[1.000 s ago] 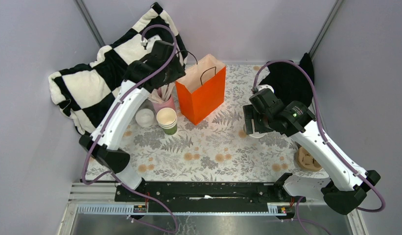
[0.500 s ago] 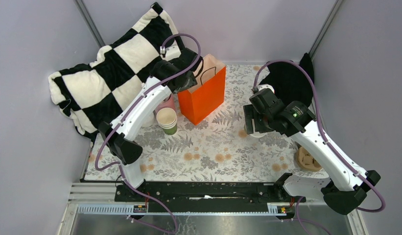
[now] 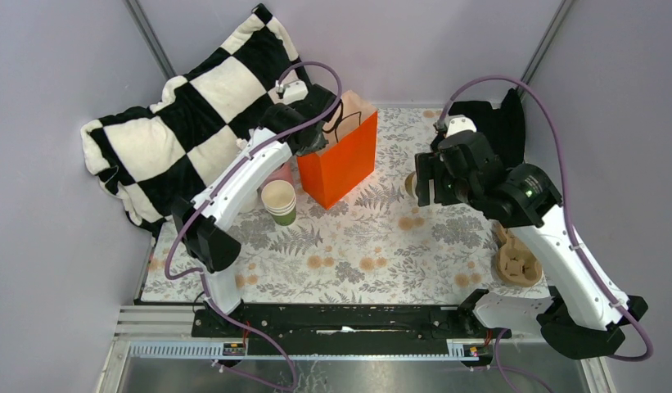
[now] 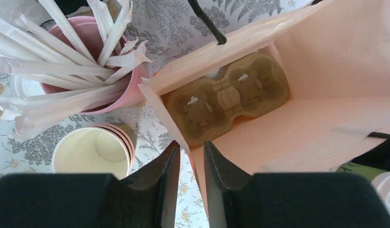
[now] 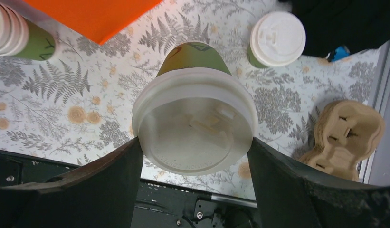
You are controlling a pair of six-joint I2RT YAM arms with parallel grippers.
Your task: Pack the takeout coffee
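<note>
Takeout coffee: one lidded cup (image 5: pixel 195 118), tilted and apparently lifted off the tabletop (image 3: pixel 357 246), held between the wide-set fingers of the right tool (image 5: pixel 194 142). To its left stands the orange bag (image 3: pixel 349 160), mouth up. A cup carrier (image 4: pixel 226 97) lies flat at the bottom, long axis along the bag. The left tool (image 4: pixel 190 166) shows a narrow slit with the bag's rim running into it; grip not discernible. The second lidded cup (image 5: pixel 277 38) stands on the tabletop, not made out from above.
</note>
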